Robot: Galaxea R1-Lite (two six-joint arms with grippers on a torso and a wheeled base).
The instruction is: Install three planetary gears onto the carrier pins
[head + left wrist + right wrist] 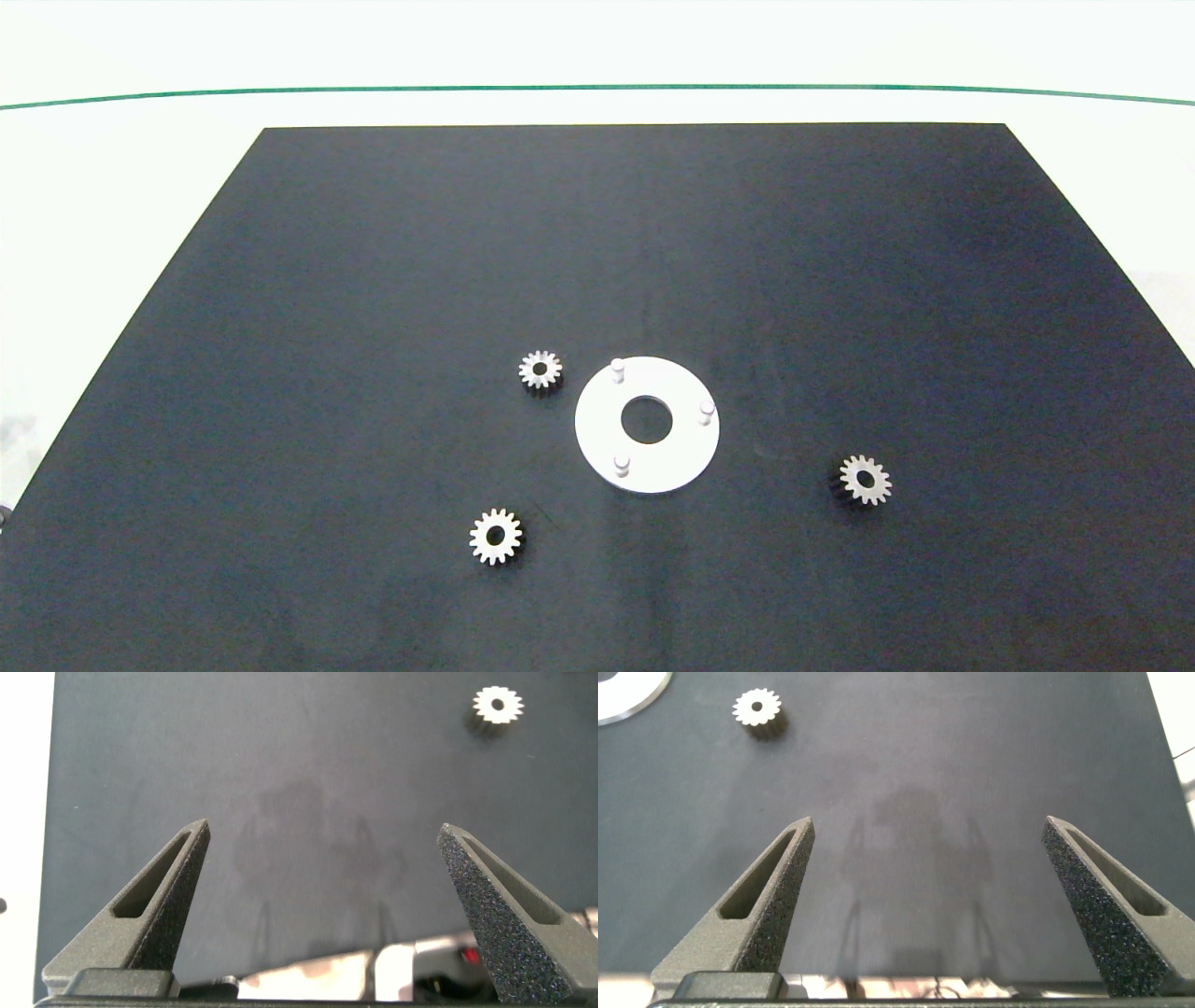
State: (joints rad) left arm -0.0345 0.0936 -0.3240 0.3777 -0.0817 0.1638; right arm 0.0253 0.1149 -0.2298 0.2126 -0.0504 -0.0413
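A black mat [616, 233] covers most of the white table [112, 187], and on its near half lies the flat white carrier disc [677, 457] with its three carrier pins [616, 370] standing bare. Both grippers hang over bare mat, outside the head view, the left gripper [324, 840] and the right gripper [927, 835] each with fingers spread wide and holding nothing. The three planetary gears lie flat on the mat, apart from the disc: one [541, 370] just beside its far-left edge, one [496, 536] nearer on the left, one [865, 480] well off to the right.

Black mat [597, 243] on white table [112, 187]
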